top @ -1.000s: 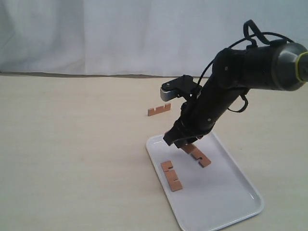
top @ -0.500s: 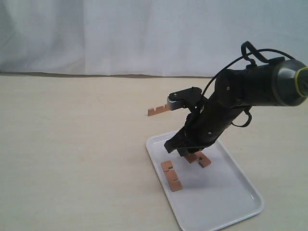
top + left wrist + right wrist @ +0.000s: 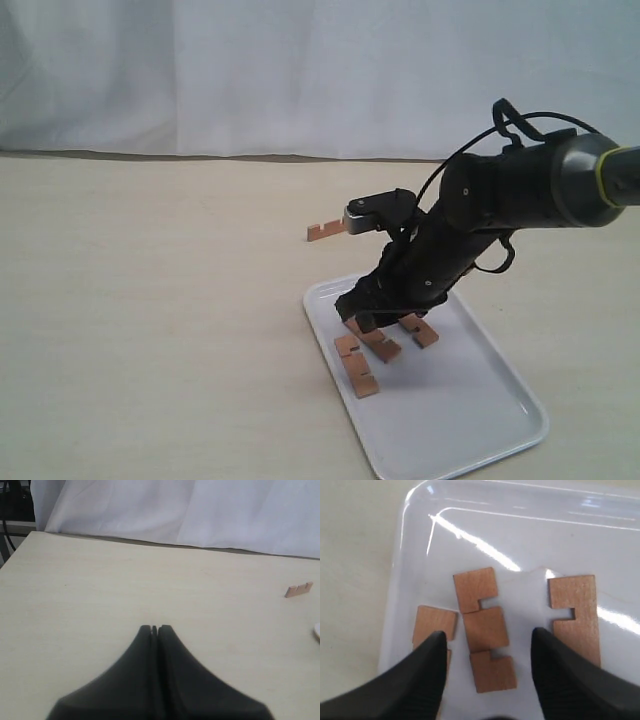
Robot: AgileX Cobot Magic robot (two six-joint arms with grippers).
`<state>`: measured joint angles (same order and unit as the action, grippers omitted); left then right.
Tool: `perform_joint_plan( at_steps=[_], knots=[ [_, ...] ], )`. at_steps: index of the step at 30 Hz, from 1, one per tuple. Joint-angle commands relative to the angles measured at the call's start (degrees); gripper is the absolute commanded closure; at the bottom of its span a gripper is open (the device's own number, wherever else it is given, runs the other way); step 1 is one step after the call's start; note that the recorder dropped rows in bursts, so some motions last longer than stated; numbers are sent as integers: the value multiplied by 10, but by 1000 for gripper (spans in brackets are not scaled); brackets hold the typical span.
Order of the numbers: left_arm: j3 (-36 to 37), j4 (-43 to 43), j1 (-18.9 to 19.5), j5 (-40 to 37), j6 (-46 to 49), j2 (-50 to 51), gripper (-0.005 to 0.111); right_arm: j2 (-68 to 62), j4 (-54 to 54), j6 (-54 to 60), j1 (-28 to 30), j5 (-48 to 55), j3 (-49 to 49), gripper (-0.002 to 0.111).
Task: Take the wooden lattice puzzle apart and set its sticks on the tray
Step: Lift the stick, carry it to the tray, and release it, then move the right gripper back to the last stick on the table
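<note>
Sticks lie in two places: three flat on the tray and one out on the bench. My right claw hangs low over the end of the tray that lies farther from the exterior camera. Its jaws stand well apart and it grips nothing. Between them the middle stick rests on the white plastic, with a clear gap to each of my fingers. A second stick lies just beside it toward the tray's rim, partly hidden under one finger. The third stick lies on the other side, apart from the middle one.

The fourth stick sits on the bench beyond the tray, notches upward, with one end hidden behind my right wrist in the exterior view. My left claw is closed tight with nothing in it, over bare bench and well apart from that stick.
</note>
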<state>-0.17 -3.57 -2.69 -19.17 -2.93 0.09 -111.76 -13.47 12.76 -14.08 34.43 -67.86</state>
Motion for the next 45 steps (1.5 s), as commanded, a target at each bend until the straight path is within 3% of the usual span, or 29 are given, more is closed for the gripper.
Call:
perform_joint_plan(
  at_steps=[1,10,14,20,23,25,38,45],
  knots=[
    [2,0,1,6,-2,-1,107,18,-2,16,0,-21,-1,54],
    [2,0,1,6,-2,-1,107,51,24,105,1,-19,-38,54],
    [2,0,1,6,-2,-1,107,6,25,105,1,43,-139,54],
    [2,0,1,6,-2,-1,107,-158,75,106,1,185,-403,53],
    [2,0,1,6,-2,-1,107,-247,93,155,1,267,-529,35],
    [2,0,1,6,-2,-1,107,-271,101,180,1,276,-564,35],
    [2,0,1,6,-2,-1,107,-320,121,399,1,222,-592,35],
    [2,0,1,7,-2,-1,107,-336,126,415,1,201,-592,35]
  ],
)
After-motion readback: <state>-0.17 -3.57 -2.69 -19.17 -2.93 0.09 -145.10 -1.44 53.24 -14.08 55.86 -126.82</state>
